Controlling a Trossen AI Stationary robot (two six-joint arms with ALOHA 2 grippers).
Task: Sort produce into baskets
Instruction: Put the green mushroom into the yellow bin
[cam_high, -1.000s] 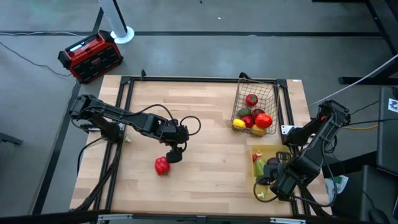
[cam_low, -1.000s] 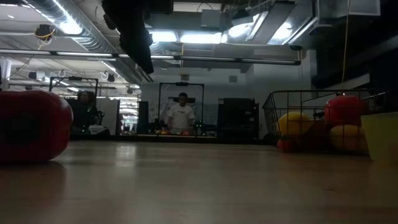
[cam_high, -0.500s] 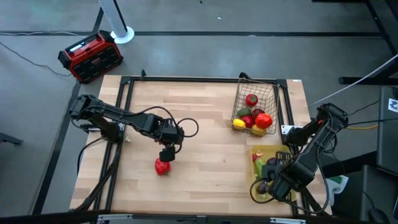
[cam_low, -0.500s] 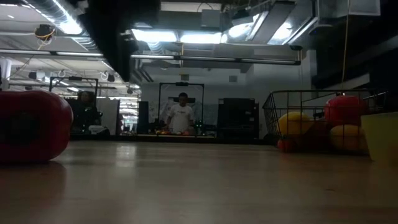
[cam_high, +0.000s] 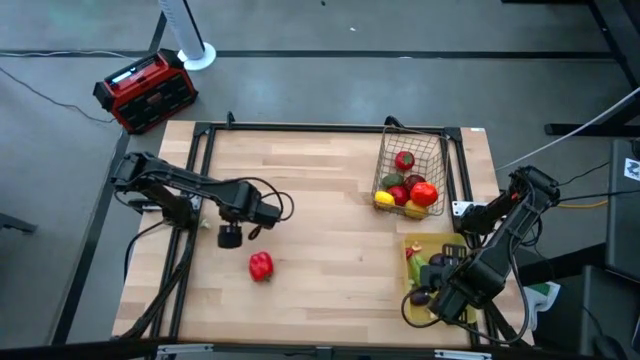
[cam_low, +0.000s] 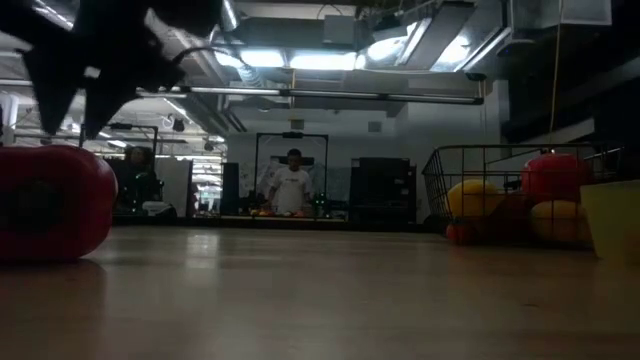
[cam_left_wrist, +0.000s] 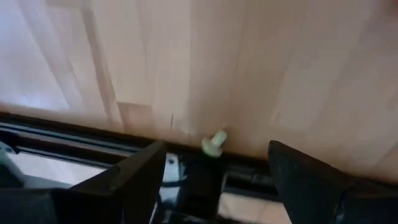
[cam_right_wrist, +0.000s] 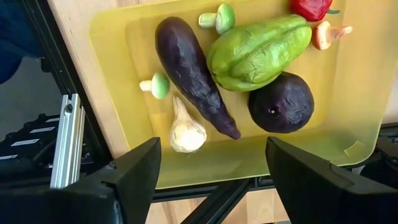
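Observation:
A red pepper (cam_high: 260, 265) lies on the wooden table, large at the left of the low view (cam_low: 50, 205). My left gripper (cam_high: 230, 237) hangs open above the table to the pepper's far left, nothing between its fingers (cam_left_wrist: 214, 163). A small green mushroom (cam_left_wrist: 214, 142) lies by the table's left edge. My right gripper (cam_high: 437, 298) stands open over the yellow tray (cam_right_wrist: 112, 93), which holds a purple eggplant (cam_right_wrist: 193, 74), white garlic (cam_right_wrist: 186, 127), a green vegetable (cam_right_wrist: 258, 50) and a dark avocado (cam_right_wrist: 283, 102). The wire basket (cam_high: 410, 165) holds red and yellow fruit.
A red-and-black box (cam_high: 145, 90) sits on the floor beyond the table's far left corner. The table's middle is bare wood. A dark frame rail (cam_high: 330, 128) runs along the far edge. A person (cam_low: 292, 185) stands far back in the room.
My left gripper has gone from just above the red pepper toward the table's left edge and tipped to point more steeply down, staying open. The pepper has stayed put. Under my right gripper, the eggplant has come to lie in the tray.

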